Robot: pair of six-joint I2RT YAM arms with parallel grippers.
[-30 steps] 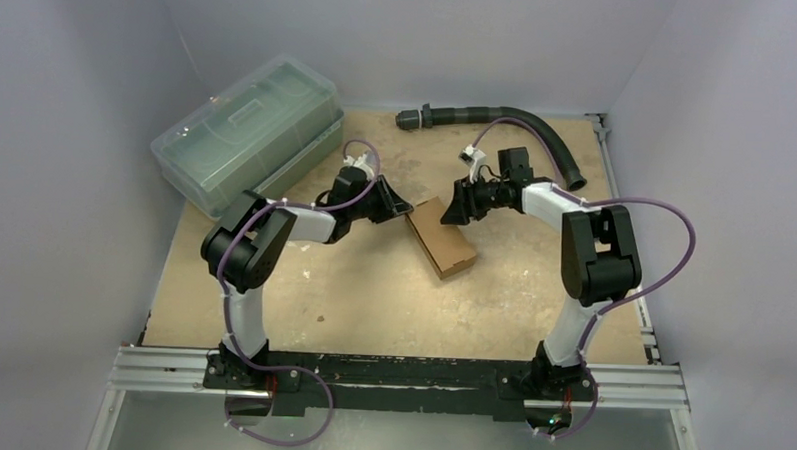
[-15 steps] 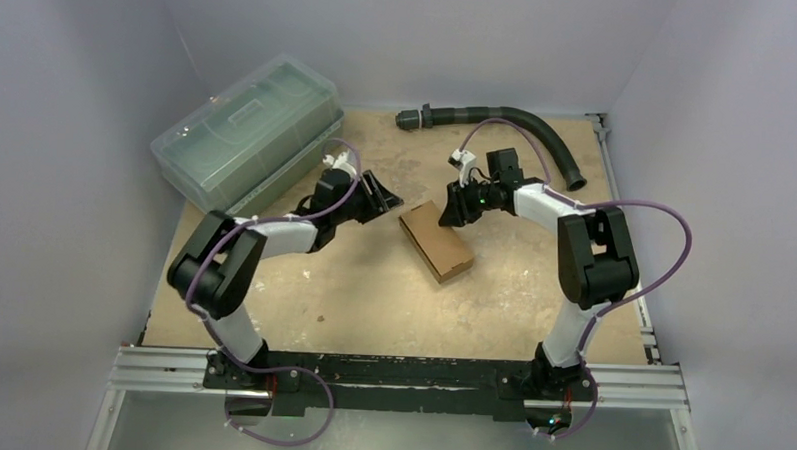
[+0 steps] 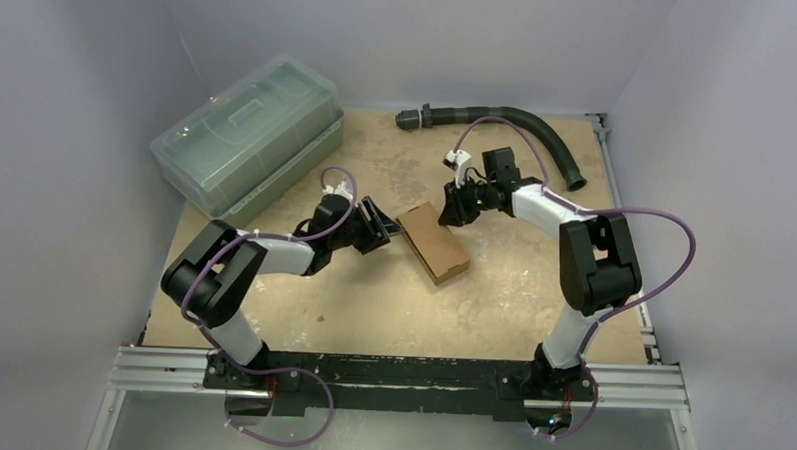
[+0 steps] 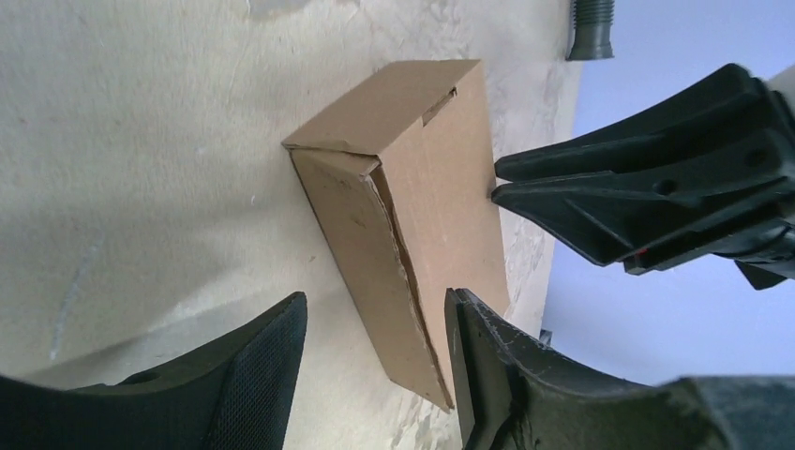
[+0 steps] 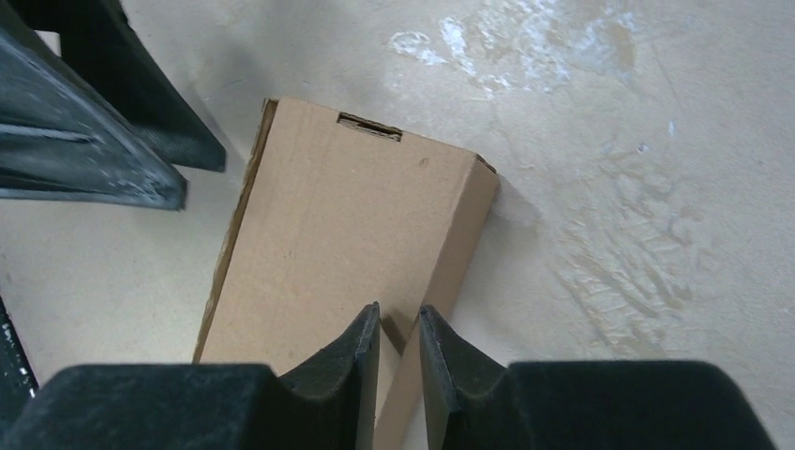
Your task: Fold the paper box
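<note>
Tan grey-walled tabletop (image 3: 372,304) bears paper box (image 3: 434,243); left jaws spread, right jaws unclear.

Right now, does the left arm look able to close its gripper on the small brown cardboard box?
Probably yes. The left gripper stands open right at the brown cardboard box, one box end lying between its fingers. The right gripper, fingers close together, sits at the box's far side, out of that path.
</note>
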